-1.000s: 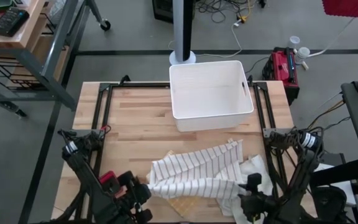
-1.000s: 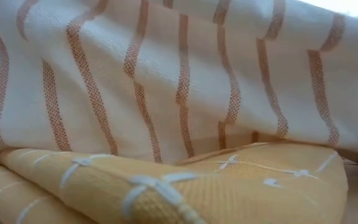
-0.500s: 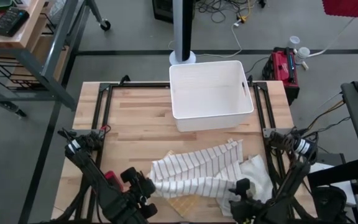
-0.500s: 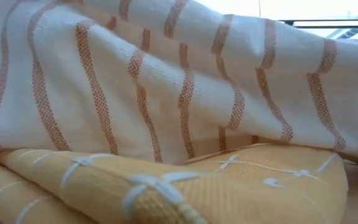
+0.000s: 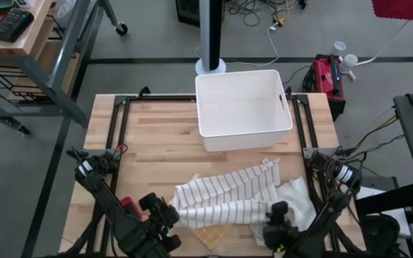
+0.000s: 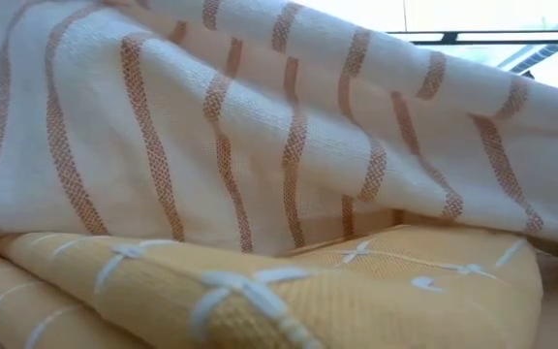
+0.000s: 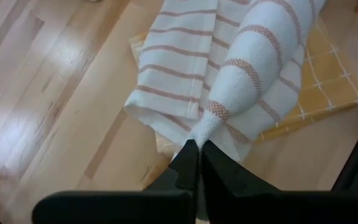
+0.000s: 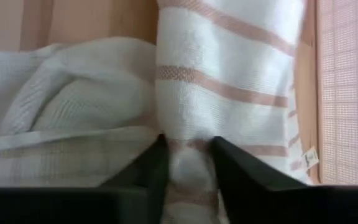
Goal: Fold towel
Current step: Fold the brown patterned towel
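A white towel with orange-brown stripes [image 5: 228,190] lies crumpled on the wooden table's near half. Its near edge is gathered into a band between my two grippers. It rests partly on a yellow checked cloth [image 5: 210,235], and it fills the low view [image 6: 260,126] above that cloth [image 6: 260,291]. My left gripper [image 5: 171,215] is shut on the band's left end. My right gripper [image 5: 272,213] is closing on its right end. My left gripper pinches a bunched tip of the striped towel [image 7: 199,132] between its two fingers, slanting down from the table's near left. The cloth widens away from the fingers into a rounded roll, lifted a little above the layers under it. My right gripper has a gathered fold of the striped towel [image 8: 186,152] between its two fingers [image 8: 155,163], slanting down from the table's near right. Several layers are bunched there. The towel runs away from the fingers as a rounded roll.
A white bin [image 5: 244,107] stands at the table's far middle. A plain white cloth [image 5: 298,197] lies crumpled beside the right gripper and shows in its wrist view [image 8: 73,99]. Bare wood lies left of the towel [image 5: 135,158].
My right gripper has come down and toward the table's left, onto the striped towel's near right end. The towel's near edge has narrowed into a tighter band between the two grippers. In the low view its upper right part has sunk.
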`<state>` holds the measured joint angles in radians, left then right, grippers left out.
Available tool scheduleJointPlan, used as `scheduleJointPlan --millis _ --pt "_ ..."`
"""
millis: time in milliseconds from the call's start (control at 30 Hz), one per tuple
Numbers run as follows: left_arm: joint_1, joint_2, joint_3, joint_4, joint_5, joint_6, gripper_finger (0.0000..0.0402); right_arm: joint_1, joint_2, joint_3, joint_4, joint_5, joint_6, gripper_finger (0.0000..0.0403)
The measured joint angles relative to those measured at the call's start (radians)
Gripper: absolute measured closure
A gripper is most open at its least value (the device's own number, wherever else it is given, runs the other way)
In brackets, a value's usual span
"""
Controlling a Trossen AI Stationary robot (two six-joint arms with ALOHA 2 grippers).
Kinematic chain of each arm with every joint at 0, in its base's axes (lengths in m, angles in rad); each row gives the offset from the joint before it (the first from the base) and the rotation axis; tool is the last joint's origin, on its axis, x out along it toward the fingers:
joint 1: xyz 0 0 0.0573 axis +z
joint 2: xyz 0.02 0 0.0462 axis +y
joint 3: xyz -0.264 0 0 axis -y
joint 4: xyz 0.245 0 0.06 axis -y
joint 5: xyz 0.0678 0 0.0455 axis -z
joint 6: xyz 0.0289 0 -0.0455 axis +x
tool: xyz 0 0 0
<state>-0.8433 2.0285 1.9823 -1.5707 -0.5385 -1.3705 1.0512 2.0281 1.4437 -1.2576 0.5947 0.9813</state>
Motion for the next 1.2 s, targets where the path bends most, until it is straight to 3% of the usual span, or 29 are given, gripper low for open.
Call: scheduleJointPlan --millis 100,167,333,500,567,833,1200 --pt "0.0 0.0 0.0 0.0 0.001 0.0 0.0401 0.0 -0.034 0.0 -0.011 -0.001 -0.002 0.037" --pt "0.0 0.0 0.0 0.0 0.001 0.0 0.0401 0.002 -0.06 0.0 -0.019 0.002 -0.013 0.0392" --pt "0.0 0.0 -0.001 0.0 0.001 0.011 0.0401 0.005 -0.103 0.002 -0.095 0.036 0.001 0.0399" --pt "-0.003 -0.039 -0.002 0.0 -0.006 0.053 0.0401 0.014 -0.148 0.028 -0.317 0.088 0.085 0.04" --pt "-0.003 -0.079 -0.002 -0.001 -0.031 0.052 0.0401 0.013 -0.184 0.032 -0.305 0.096 0.066 0.0401" --pt "-0.006 -0.23 -0.004 -0.001 -0.128 0.124 0.0401 0.022 -0.336 0.049 -0.316 0.31 0.023 0.0402" --pt "-0.044 -0.471 0.0 0.006 -0.319 0.158 0.0401 0.026 -0.559 0.208 -0.308 0.761 -0.078 0.0403"
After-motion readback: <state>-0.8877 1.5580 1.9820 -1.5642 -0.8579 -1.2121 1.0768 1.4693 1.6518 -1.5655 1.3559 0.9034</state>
